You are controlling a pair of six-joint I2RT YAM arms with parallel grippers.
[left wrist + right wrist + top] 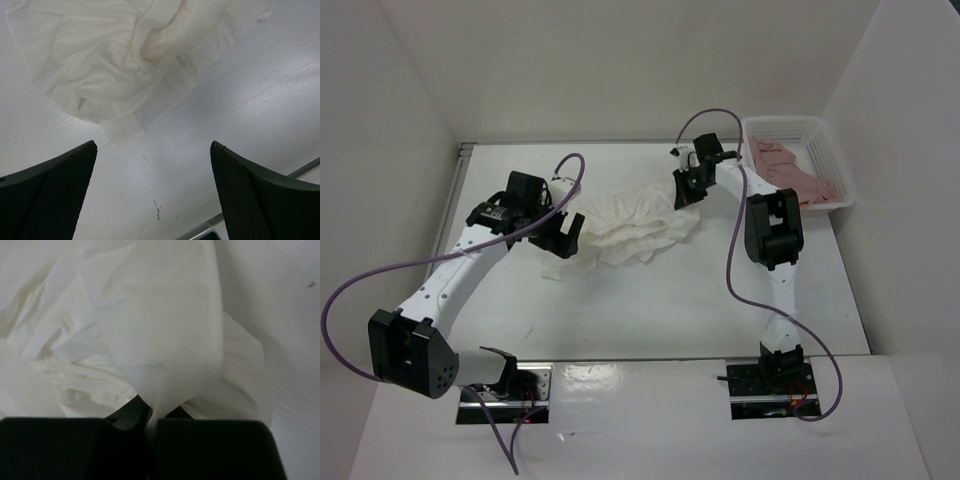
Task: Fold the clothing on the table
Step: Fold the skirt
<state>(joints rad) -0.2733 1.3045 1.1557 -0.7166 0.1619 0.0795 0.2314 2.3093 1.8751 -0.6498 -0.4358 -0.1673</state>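
Clothing: the clothing (630, 225) is lying bunched and crinkled around the middle of the table (670, 310), with no tidy fold showing yet.
Long axis: it is running diagonally in the top view, from a loose hem corner at the near left to a gathered end at the far right.
Right gripper: the right gripper (152, 421) is sitting at that far-right end, clamping the fabric. In its wrist view a stitched band of cloth is rising straight out from between the closed jaws.
Left gripper: the left gripper (152, 150) is hanging with jaws spread wide and is holding nothing. Bare table is showing between its fingers, and the ruffled hem is lying just ahead of the fingertips, not touching.
Key relation: the garment is stretching away from the right gripper toward the left arm, so each arm is standing at its own end of the long axis. The left arm is the nearer one to the free hem.
Step, as judged: the right end is looking secured, while the left end is waiting for a pinch before any lift or spread.
Risk, as judged: thin tiered layers are likely to separate, leaving only the top ruffle caught.
Surroundings: a basket (840, 150) holding a pink garment (800, 175) is standing at the far right, apart from the white cloth.
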